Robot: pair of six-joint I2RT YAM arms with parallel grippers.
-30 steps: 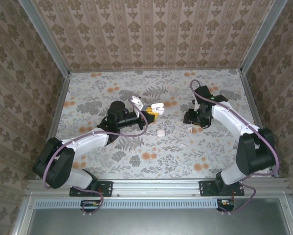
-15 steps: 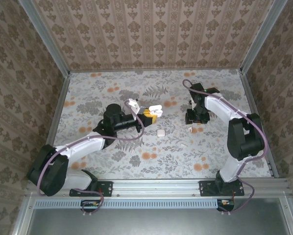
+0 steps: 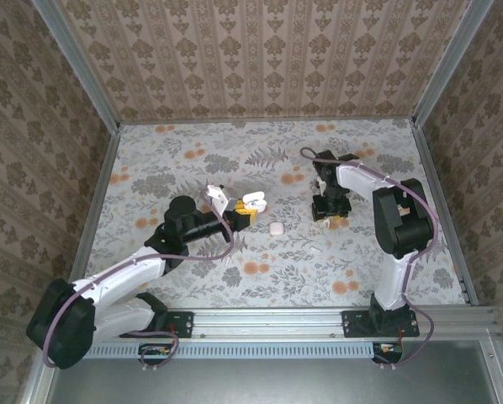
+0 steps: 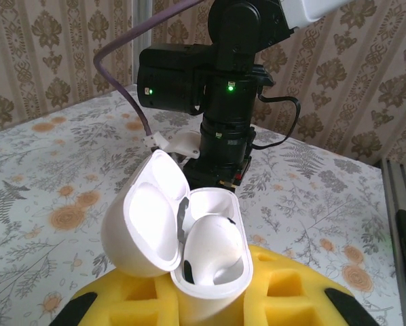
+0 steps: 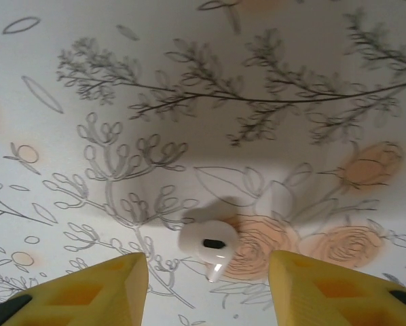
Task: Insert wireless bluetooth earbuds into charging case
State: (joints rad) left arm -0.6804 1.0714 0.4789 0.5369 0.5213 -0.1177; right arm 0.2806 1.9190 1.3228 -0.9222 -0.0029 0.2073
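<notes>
Nearest the arm bases in the top view, we noted a small white piece (image 3: 316,249) lying loose on the table (image 3: 150,168). It was too small to identify with certainty. At its 10 o'clock, a closed white case (image 3: 276,227) rested flat on the table, apart from both arms.

Further out, at 11 o'clock of the closed case, the left fingers (image 4: 115,299) were clamped on the base of the charging case (image 4: 203,285). The case stood upright between the two yellow pads. In the left wrist view its lid (image 4: 145,224) was hinged open toward 9 o'clock. A seated earbud (image 4: 213,248) occupied the near well. We could not tell whether the other well was filled.

At 3 o'clock of the closed case in the top view, the right fingers (image 5: 87,285) pointed down at the table. They were partly open and gripped nothing. In the right wrist view a loose earbud (image 5: 206,244) lay on the table about midway between the two yellow pads, touching neither. It rested at the edge of an orange flower print, with its stem toward 6 o'clock.

In the left wrist view the black right wrist stood upright just beyond the open case, at 12 o'clock.

Farthest out, a patterned wall (image 3: 260,59) bounded the table at 12 o'clock.
</notes>
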